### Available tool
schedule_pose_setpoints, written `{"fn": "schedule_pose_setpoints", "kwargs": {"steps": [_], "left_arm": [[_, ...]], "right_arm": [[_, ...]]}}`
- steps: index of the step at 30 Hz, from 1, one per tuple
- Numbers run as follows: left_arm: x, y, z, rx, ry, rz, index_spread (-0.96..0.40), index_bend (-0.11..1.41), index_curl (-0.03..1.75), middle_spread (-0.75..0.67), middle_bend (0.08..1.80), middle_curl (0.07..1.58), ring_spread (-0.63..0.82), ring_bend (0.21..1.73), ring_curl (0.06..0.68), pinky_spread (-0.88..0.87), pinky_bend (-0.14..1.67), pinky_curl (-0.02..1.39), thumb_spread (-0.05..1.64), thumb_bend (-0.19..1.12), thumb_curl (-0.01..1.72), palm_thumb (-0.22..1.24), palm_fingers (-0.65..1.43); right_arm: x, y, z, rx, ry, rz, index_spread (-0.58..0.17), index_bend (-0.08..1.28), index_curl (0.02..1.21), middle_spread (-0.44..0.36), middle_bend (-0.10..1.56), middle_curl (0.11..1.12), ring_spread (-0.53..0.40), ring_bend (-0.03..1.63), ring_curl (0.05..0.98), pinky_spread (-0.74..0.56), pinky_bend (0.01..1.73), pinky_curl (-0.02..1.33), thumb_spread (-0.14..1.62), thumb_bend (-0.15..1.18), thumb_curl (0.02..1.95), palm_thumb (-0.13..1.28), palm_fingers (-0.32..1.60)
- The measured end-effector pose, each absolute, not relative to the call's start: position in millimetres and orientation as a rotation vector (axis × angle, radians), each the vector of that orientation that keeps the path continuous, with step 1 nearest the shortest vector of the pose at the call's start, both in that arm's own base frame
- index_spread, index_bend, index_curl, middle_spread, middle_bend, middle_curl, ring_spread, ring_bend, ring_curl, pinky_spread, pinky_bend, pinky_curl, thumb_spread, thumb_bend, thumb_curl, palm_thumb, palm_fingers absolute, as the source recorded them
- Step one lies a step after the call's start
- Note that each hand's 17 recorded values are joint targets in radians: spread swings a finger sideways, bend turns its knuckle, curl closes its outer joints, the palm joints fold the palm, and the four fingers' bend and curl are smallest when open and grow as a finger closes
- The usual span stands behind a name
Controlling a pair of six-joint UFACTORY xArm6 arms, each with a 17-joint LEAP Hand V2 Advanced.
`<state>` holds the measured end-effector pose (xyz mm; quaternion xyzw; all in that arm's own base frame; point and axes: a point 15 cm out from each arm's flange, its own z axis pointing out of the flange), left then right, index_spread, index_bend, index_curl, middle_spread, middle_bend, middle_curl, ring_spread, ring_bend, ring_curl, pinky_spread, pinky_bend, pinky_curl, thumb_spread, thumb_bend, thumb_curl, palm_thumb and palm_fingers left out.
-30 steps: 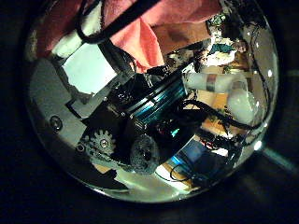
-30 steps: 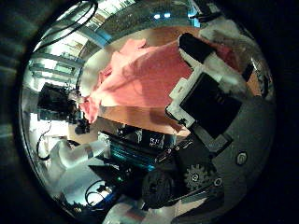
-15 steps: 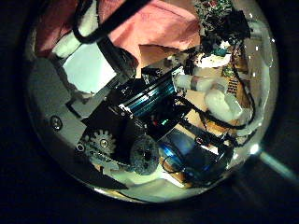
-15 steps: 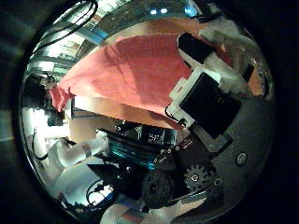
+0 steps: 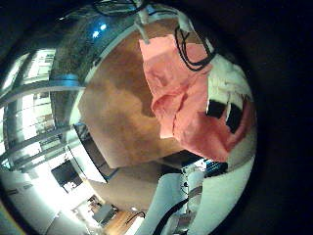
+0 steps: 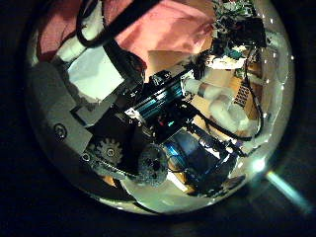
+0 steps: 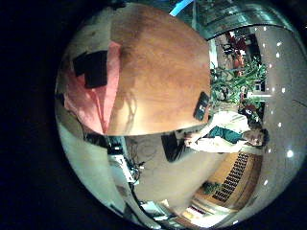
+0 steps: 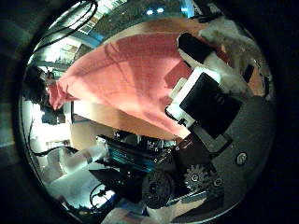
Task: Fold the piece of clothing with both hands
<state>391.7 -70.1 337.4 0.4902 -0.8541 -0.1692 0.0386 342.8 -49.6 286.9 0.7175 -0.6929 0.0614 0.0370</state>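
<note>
The pink cloth (image 8: 126, 79) hangs stretched between both hands above the wooden table (image 5: 112, 113). The right hand (image 8: 201, 89) has its fingers curled over one edge of it. The left hand (image 5: 223, 103) clamps the bunched other end. Both little-finger views show the bare tabletop (cloth (image 7: 94, 96) squeezed to one edge there).

Dim, heavily curved at the edges – ceiling lamps glare, black rims all round
</note>
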Motion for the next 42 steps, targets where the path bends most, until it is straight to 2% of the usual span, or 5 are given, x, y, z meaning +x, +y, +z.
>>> {"fn": "schedule_pose_setpoints", "kwargs": {"steps": [22, 26, 28, 32, 42], "left_arm": [[545, -103, 215, 1.513, -2.738, -0.563, -0.66, 0.18, 1.47, -0.7, 0.75, 1.18, -0.47, 1.29, 0.489, -0.63, 1.1, 0.56, 1.03, -0.04, 0.56, 0.69, 0.96], [556, -96, 201, 1.575, -2.717, -0.54, -0.64, 0.18, 1.42, -0.69, 0.72, 1.14, -0.49, 1.14, 0.458, -0.63, 1.03, 0.56, 1.04, -0.04, 0.53, 0.62, 0.71], [563, -93, 199, 1.605, -2.72, -0.509, -0.62, 0.12, 1.36, -0.66, 0.61, 1.1, -0.49, 1.13, 0.458, -0.63, 1.05, 0.58, 1.05, -0.04, 0.51, 0.59, 0.55], [576, -80, 205, 1.698, -2.697, -0.428, -0.55, 0.07, 1.24, -0.58, 0.42, 1.03, -0.48, 1.23, 0.466, -0.63, 1.15, 0.61, 1.08, -0.03, 0.47, 0.53, 0.45], [576, -52, 266, 1.825, -2.651, -0.258, -0.29, 0.12, 0.94, -0.2, 0.19, 0.85, -0.31, 1.19, 0.451, -0.51, 1.1, 0.64, 1.13, -0.03, 0.41, 0.43, 0.18]], "right_arm": [[497, -50, 207, 2.181, -2.044, 0.062, -0.236, 1.11, 0.79, -0.171, 1.21, 0.87, -0.216, 1.37, 0.681, -0.25, 1.2, 0.91, 1.06, -0.03, 0.8, 0.88, 1.07], [509, -53, 208, 2.178, -2.066, 0.064, -0.278, 0.88, 0.75, -0.188, 1.12, 0.82, -0.233, 1.33, 0.647, -0.34, 1.13, 0.84, 1.12, -0.03, 0.73, 0.79, 0.9], [512, -57, 209, 2.173, -2.082, 0.072, -0.315, 0.62, 0.71, -0.198, 1.01, 0.79, -0.262, 1.32, 0.643, -0.4, 1.15, 0.82, 1.15, -0.04, 0.7, 0.75, 0.54], [520, -63, 211, 2.183, -2.107, 0.112, -0.386, 0.45, 0.59, -0.197, 0.73, 0.67, -0.219, 1.17, 0.573, -0.24, 1.04, 0.79, 1.19, -0.04, 0.62, 0.63, 0.04], [512, -72, 274, 2.205, -2.15, 0.23, -0.41, 0.34, 0.45, -0.197, 0.52, 0.5, -0.067, 0.92, 0.406, 0.25, 0.8, 0.61, 1.21, -0.02, 0.48, 0.47, 0.09]]}}
